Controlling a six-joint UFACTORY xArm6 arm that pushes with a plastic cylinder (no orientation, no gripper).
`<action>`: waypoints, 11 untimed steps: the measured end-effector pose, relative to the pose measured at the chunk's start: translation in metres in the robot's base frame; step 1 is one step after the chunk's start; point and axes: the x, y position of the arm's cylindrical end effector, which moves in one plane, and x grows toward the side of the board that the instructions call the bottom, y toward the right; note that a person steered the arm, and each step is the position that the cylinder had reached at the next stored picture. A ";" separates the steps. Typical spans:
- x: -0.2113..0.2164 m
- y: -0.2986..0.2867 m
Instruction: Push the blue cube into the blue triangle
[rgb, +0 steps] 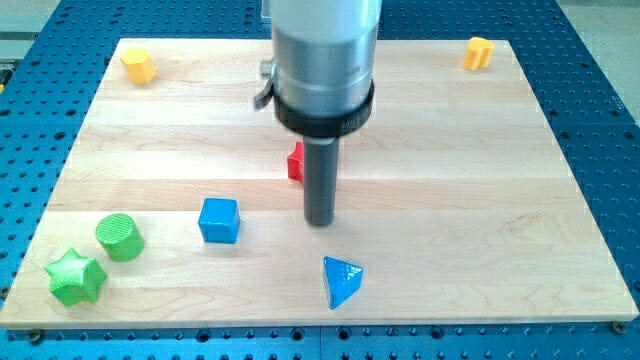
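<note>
my tip (320, 222): sat on the board, right of the blue cube (219, 220) with bare wood between — touched no block; plain rod, held nothing.
blue triangle (342, 281): below the tip, near the bottom edge.
red block (295, 162): mostly hidden behind the rod.
edges: green cylinder (120, 237) and green star (76, 277) bottom-left; yellow blocks (139, 65), (479, 53) at the top corners.
surface: pale wooden board (500, 200) on a blue perforated table (600, 110) — right half open.
</note>
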 end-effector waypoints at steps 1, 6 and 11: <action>0.002 -0.048; -0.035 -0.112; 0.059 -0.146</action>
